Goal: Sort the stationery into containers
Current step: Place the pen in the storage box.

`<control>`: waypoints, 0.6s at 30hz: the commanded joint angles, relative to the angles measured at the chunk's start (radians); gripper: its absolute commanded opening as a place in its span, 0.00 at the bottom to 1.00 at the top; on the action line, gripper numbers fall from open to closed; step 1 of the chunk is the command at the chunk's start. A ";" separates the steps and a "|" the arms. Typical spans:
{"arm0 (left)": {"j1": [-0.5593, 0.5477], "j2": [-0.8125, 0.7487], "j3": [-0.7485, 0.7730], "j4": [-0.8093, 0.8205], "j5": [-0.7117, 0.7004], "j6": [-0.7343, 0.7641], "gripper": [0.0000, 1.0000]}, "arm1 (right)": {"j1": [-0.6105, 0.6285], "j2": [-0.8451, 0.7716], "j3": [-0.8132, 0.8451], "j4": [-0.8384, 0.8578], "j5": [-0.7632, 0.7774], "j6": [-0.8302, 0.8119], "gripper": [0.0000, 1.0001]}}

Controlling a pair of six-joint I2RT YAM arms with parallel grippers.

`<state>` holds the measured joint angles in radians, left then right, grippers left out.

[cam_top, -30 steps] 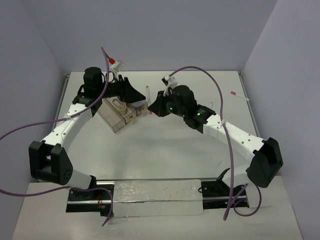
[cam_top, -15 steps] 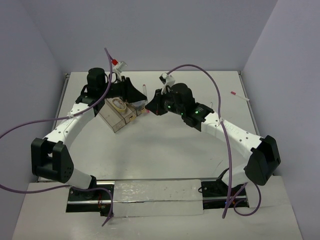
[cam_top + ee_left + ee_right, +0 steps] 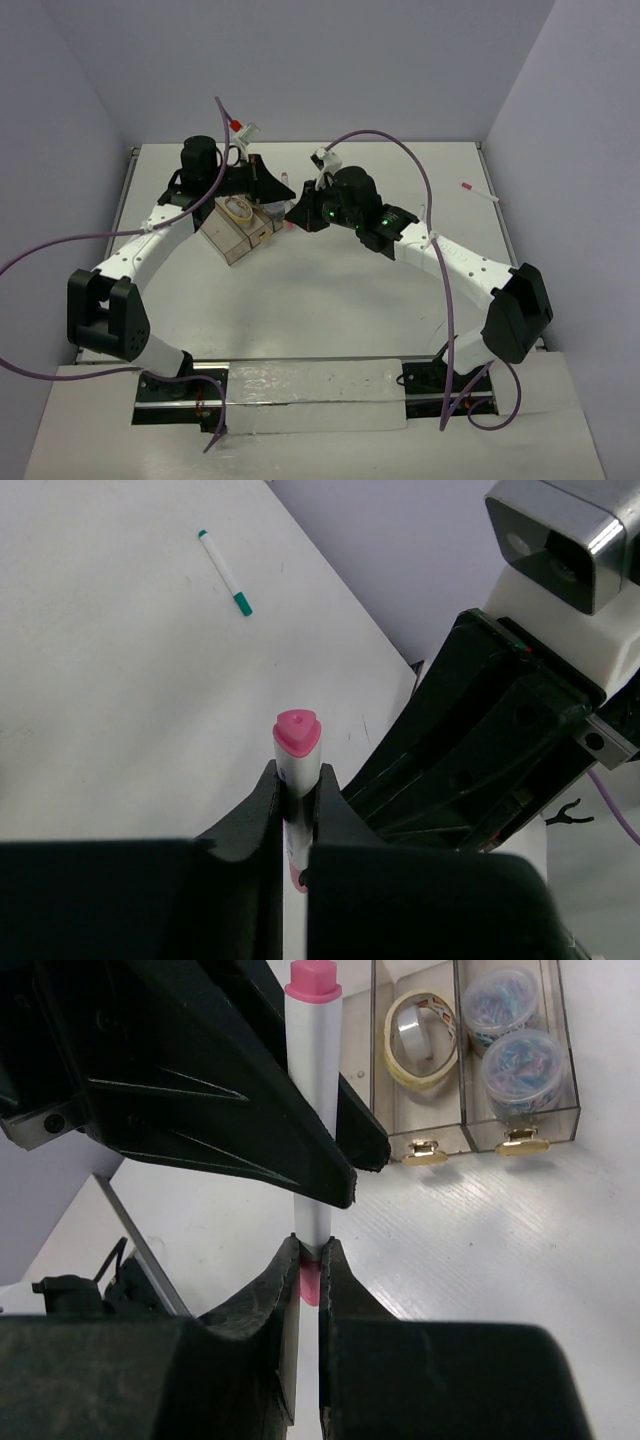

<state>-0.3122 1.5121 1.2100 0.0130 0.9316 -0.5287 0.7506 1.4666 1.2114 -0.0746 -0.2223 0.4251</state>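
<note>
Left wrist view has the left gripper (image 3: 297, 788) with its jaws pinched tight on a white pen with a pink cap (image 3: 297, 738), cap poking up around mid-frame. In the right wrist view, the right gripper (image 3: 309, 1260) has its jaws closed on the pink lower end of that pen, so both arms have hold of it at once. From the top camera, the two grippers meet just right of the containers (image 3: 236, 232), in the upper middle of the frame. In the upper right of the right wrist shot, the containers hold a tape roll (image 3: 418, 1025) and two round tubs of coloured clips (image 3: 528, 1065). A green-tipped pen (image 3: 225, 570) lies on the table (image 3: 100, 680) at upper left in the left wrist shot. A red-tipped pen (image 3: 480, 192) lies far right in the top view.
</note>
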 commanded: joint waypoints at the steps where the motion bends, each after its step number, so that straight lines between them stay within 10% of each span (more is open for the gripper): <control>1: 0.001 0.016 0.043 -0.019 -0.057 0.048 0.00 | 0.015 -0.011 0.054 0.060 -0.038 0.000 0.00; 4: 0.007 0.027 0.059 -0.102 -0.089 0.071 0.00 | 0.016 0.002 0.060 0.053 -0.045 -0.006 0.05; 10: 0.131 0.025 0.049 -0.167 -0.233 0.050 0.00 | 0.014 0.038 0.123 -0.059 0.047 -0.050 0.71; 18: 0.306 -0.003 -0.026 -0.223 -0.438 0.018 0.00 | 0.004 -0.018 0.101 -0.110 0.128 -0.129 0.75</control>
<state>-0.0435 1.5338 1.2125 -0.1605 0.6245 -0.4976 0.7567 1.5044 1.2915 -0.1546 -0.1551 0.3563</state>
